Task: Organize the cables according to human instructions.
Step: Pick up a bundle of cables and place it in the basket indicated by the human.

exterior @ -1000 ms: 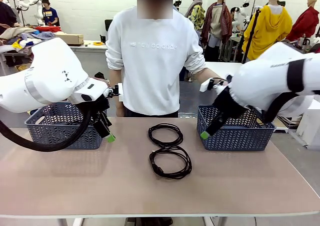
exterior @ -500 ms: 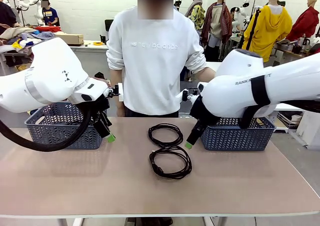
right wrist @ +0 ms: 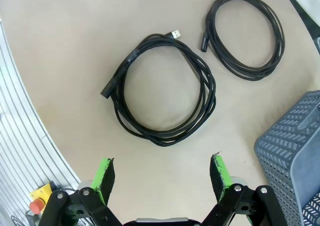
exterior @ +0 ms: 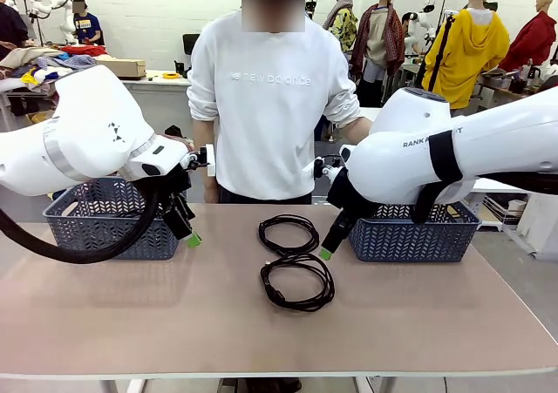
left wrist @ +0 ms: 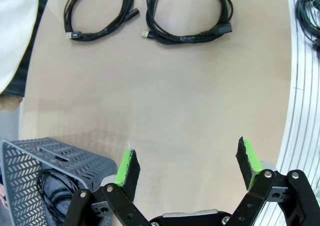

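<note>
Right gripper (exterior: 326, 254), released, empty: just right of two coiled cables (right wrist: 209, 95) on desk (exterior: 174, 323). Left gripper (exterior: 192, 239), released, empty: left of cables, beside basket (exterior: 105, 236). Person (exterior: 266, 123) beyond cables; sweatshirt (exterior: 261, 149) lettered "new balance".

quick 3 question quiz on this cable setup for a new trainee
1. True or false: the right gripper is shut on a cable.
2. How many coiled cables lie on the bare table between the two baskets? A) one B) two C) four
3. Fill in: in the left wrist view, beside the left gripper, a dark cable lies inside the grey ____.
Key: 1 false, its jaws stand open and empty. 2 B. 3 basket.
</note>
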Available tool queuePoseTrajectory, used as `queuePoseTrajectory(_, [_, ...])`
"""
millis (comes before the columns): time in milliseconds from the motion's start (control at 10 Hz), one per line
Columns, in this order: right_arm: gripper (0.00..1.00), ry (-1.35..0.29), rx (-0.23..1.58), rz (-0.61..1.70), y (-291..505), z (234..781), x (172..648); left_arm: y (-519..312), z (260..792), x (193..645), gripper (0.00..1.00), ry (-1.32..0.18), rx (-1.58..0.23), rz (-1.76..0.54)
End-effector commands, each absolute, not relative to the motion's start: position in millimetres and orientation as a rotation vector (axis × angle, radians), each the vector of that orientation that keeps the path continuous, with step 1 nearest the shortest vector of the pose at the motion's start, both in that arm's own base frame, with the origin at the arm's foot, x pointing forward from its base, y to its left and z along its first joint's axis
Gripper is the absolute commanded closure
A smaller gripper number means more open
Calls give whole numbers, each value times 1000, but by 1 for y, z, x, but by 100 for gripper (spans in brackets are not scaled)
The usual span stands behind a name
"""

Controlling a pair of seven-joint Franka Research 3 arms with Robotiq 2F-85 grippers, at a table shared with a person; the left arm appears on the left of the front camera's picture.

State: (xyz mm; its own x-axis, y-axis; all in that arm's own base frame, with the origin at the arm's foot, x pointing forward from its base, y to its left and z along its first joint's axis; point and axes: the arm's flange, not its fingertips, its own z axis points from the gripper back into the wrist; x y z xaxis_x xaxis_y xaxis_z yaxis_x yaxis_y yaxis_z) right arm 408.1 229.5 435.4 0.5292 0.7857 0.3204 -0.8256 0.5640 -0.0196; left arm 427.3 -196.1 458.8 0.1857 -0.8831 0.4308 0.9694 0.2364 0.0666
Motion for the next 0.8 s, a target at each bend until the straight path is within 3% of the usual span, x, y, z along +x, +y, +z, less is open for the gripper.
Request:
queuePoseTrajectory(0, [0, -313, 135, 968, 228, 437, 405, -195, 460, 426, 0, -425, -234, -1322])
queuePoseTrajectory(400, [0, -310, 140, 966, 229, 435, 408, -195, 460, 426, 0, -425, -234, -1322])
queuePoseTrajectory(700, [0, -214, 88, 869, 275, 427, 418, -195, 460, 426, 0, -425, -234, -1322])
